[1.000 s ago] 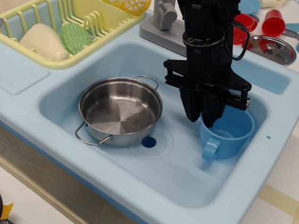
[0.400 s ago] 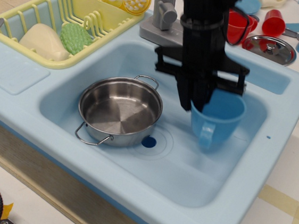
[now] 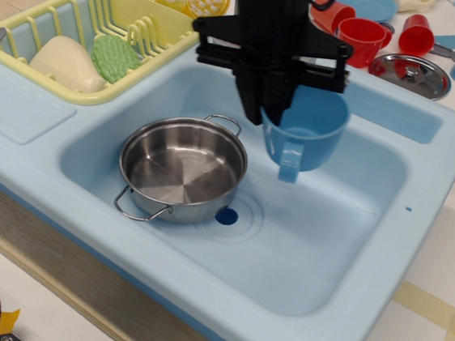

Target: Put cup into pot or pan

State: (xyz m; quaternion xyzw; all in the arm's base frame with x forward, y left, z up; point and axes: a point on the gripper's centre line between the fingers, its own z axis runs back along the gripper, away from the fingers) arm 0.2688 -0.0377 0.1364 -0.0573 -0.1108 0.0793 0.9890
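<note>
- Light-blue moulded plastic sink basin [image 3: 340,264] set in the worktop; everything relevant sits in or over it.
- Black robot arm comes in from 12 o'clock; its hand [image 3: 271,114] hangs over the basin's upper middle.
- Shallow round shiny stainless-steel pot [image 3: 183,168] with two wire loop handles rests on the basin floor at about 9 o'clock from centre. Empty, mouth up.
- Large light-blue plastic mug [image 3: 303,131] with squarish side handle is clear of the basin floor, upright, handle pointing toward 6 o'clock.
- Hand is clenched on the mug's rim at its 9 o'clock side, one finger inside the wall.
- Key relation: pot lies toward 8 o'clock from the hand, lower and near. Mug is off to the pot's right rim, not yet over the opening.
- Judgement: shift further toward 8 o'clock, then lower. Risk: mug base clipping the near loop handle or rim.
</note>
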